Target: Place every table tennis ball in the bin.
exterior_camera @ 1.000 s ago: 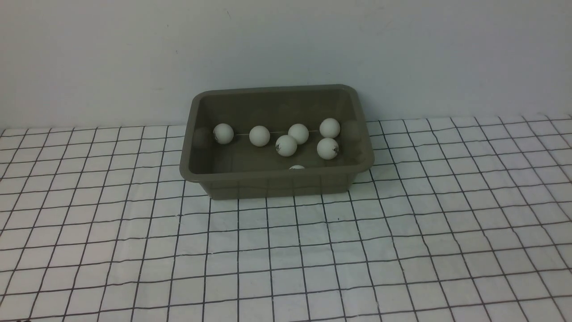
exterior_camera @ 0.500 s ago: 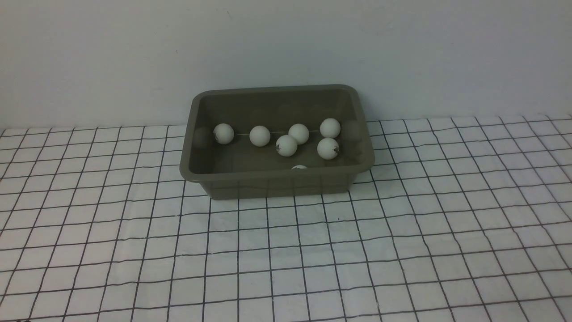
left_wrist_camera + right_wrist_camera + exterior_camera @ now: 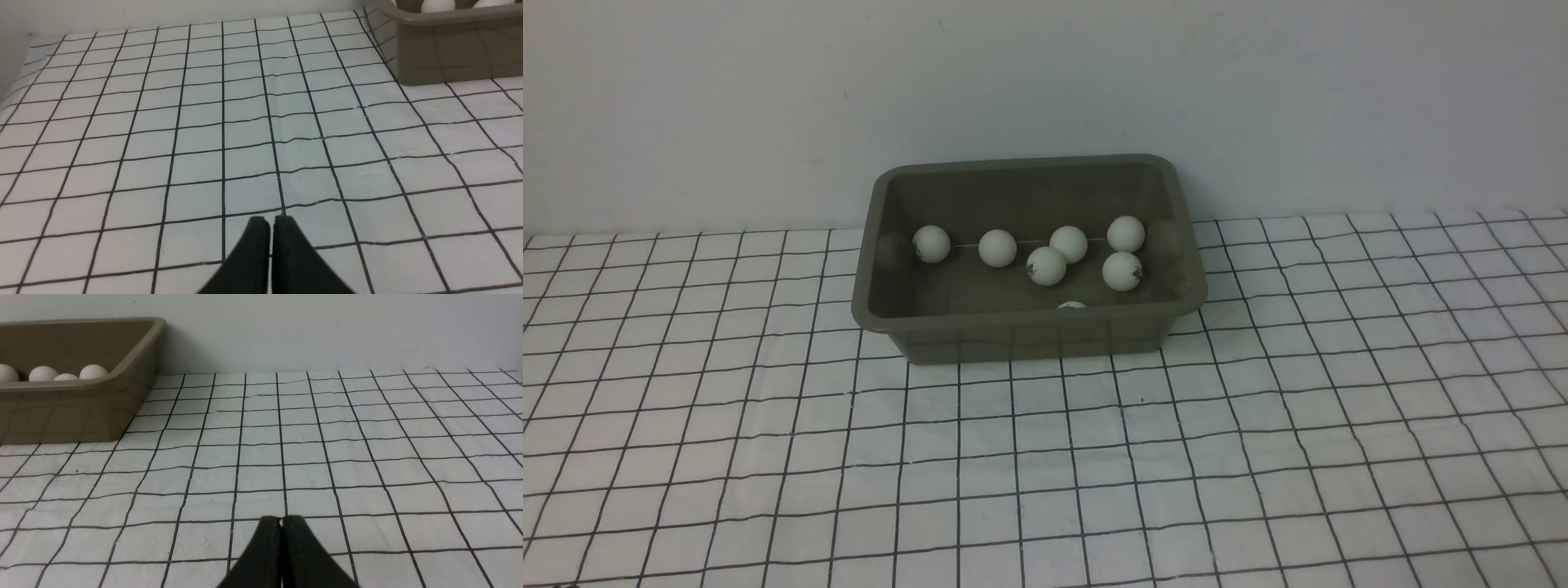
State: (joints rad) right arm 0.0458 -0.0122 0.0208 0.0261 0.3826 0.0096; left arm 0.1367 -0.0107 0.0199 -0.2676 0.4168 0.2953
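**All seven balls in the bin; both grippers closed and empty**

The bin point(image 3: 1029, 327), an olive-grey plastic tub with rounded corners and a flared rim, stands on the checked cloth point(image 3: 1045, 457) at the far middle of the table, its far side close to the pale wall point(image 3: 1045, 82).

Seven white balls lie inside it. Four sit in a loose row toward the far wall of the bin: the leftmost ball point(image 3: 931, 243), a second ball point(image 3: 997, 247) to its right, a third ball point(image 3: 1068, 243), and the rightmost ball point(image 3: 1125, 233). Two lie slightly nearer: one marked ball point(image 3: 1045, 265) just beside the third, and another ball point(image 3: 1121, 271) near the right wall. The seventh ball point(image 3: 1072, 305) is mostly hidden behind the near rim; only its top shows.

No arm appears in the front view. The left gripper point(image 3: 271, 222) hangs over bare cloth, well left of the bin, fingers pressed together with nothing between them. The right gripper point(image 3: 282, 522) hangs over bare cloth, well right of the bin, fingers likewise together and holding nothing.
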